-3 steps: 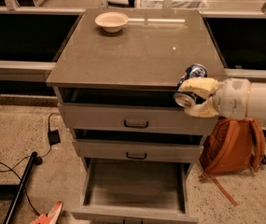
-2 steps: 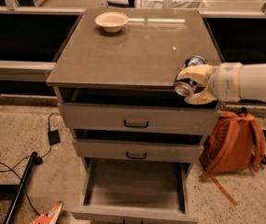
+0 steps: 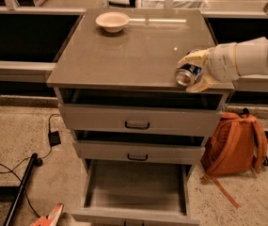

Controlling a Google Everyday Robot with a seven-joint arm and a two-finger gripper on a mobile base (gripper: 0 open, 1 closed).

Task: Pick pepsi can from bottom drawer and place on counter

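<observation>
My gripper (image 3: 192,72) comes in from the right and is shut on the pepsi can (image 3: 187,74), a blue can with a silver end facing the camera. The can lies on its side between the yellowish fingers (image 3: 193,58), over the front right corner of the grey counter (image 3: 129,51). I cannot tell whether it touches the surface. The bottom drawer (image 3: 136,189) is pulled out below, and its flat floor is bare.
A cream bowl (image 3: 112,21) stands at the back left of the counter. Two upper drawers with black handles (image 3: 137,125) are slightly ajar. An orange backpack (image 3: 234,142) leans at the unit's right. Black cables (image 3: 25,173) lie on the floor at left.
My gripper has carried the can slightly up and toward the back, from beside the counter's right front edge to over its front right corner.
</observation>
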